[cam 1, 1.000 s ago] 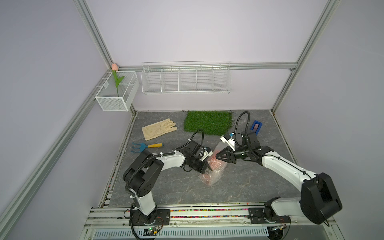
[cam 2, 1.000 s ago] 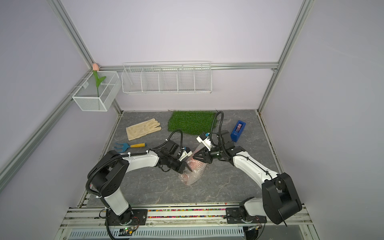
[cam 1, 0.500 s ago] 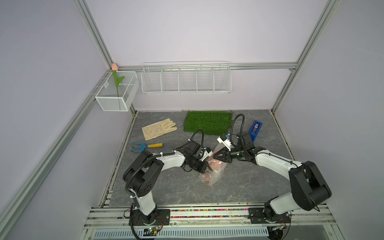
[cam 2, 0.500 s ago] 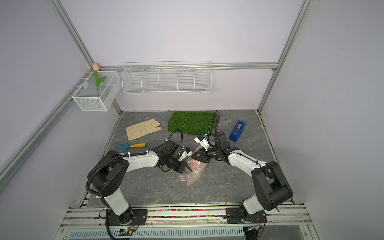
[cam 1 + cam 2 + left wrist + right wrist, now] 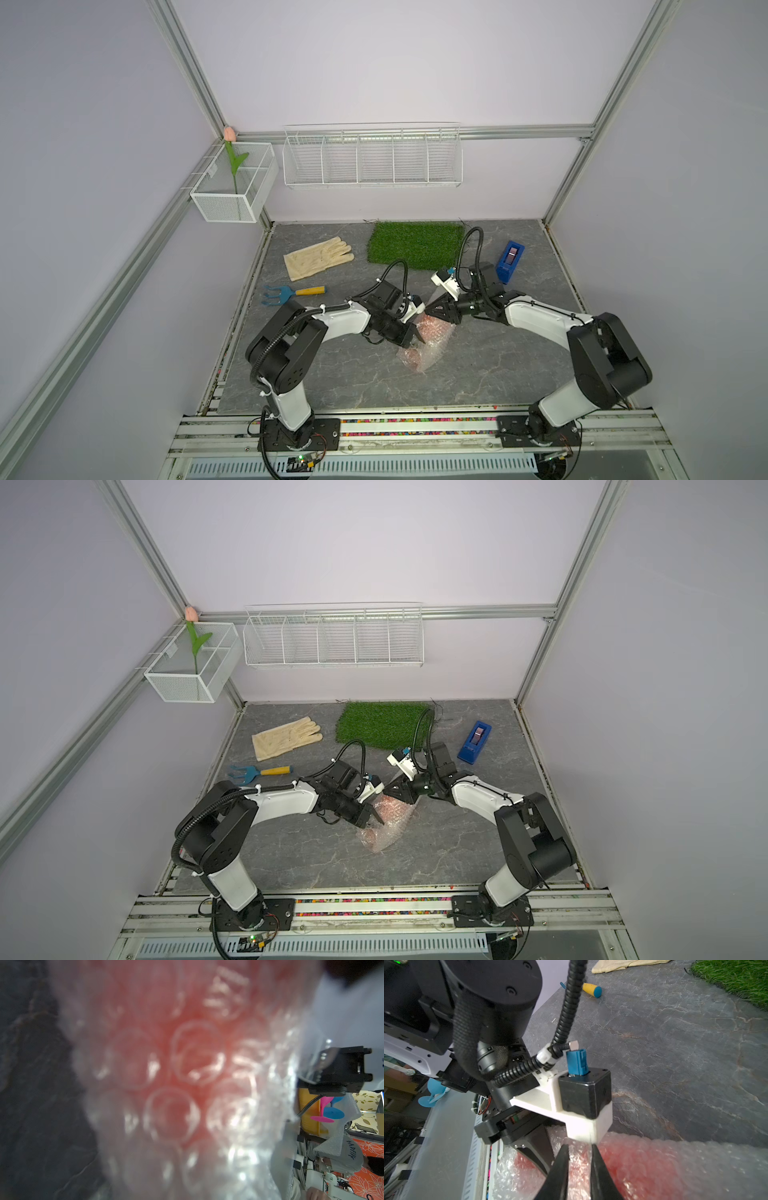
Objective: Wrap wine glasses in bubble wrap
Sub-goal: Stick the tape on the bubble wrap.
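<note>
The wine glass (image 5: 430, 328) is a red-orange shape lying on the grey table, seen only through the bubble wrap (image 5: 419, 355) bundled round it. My left gripper (image 5: 413, 338) sits at the bundle's left side, its jaws close together on the film. In the left wrist view the bubble wrap (image 5: 239, 1126) fills the picture with the wine glass (image 5: 187, 1053) glowing red behind it, so those jaws are hidden there. My right gripper (image 5: 579, 1148) comes from the far right side. Its two black fingers (image 5: 560, 1167) stand narrowly apart with a fold of bubble wrap (image 5: 695, 1159) between them.
A green turf mat (image 5: 415, 245) lies at the back, a cream glove (image 5: 318, 259) and a blue-and-yellow hand rake (image 5: 291, 291) to the left, a blue tape dispenser (image 5: 510, 259) at the right. A wire rack (image 5: 372, 158) and a mesh box (image 5: 232, 187) hang on the walls.
My right gripper has moved in toward the bundle's far end and its jaws have narrowed on the film. The left arm and the bundle have stayed put.
</note>
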`<state>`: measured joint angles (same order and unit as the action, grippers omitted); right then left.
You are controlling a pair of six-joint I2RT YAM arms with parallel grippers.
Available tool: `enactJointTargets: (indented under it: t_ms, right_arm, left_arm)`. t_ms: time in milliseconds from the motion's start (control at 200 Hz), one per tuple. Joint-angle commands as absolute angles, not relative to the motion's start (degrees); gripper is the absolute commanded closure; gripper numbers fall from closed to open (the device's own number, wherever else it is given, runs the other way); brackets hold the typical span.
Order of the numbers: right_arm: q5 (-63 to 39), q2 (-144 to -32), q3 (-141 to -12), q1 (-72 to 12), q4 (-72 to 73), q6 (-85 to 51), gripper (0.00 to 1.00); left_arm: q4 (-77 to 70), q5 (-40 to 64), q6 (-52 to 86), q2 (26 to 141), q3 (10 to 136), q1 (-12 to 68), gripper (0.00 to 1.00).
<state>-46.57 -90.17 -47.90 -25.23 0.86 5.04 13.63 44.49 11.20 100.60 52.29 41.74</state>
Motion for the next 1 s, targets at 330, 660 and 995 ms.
enactJointTargets:
  t_ms: [330,660,995]
  right_arm:
    - [-39.01,-85.60,-41.49,-28.29,-0.72,14.35,0.79]
    - [-28.21,-82.74,-37.71,-32.75,2.84,16.02,0.73]
    - [-30.05,-81.36,-43.04,-31.16,1.03,11.37,0.43]
  left_arm:
    - [14.32,45.81,8.93,99.19,54.08,41.75,0.84]
    - [13.71,46.50,9.58,98.70,54.00,41.75,0.83]
    - [13.93,46.15,9.56,98.12,53.94,41.75,0.83]
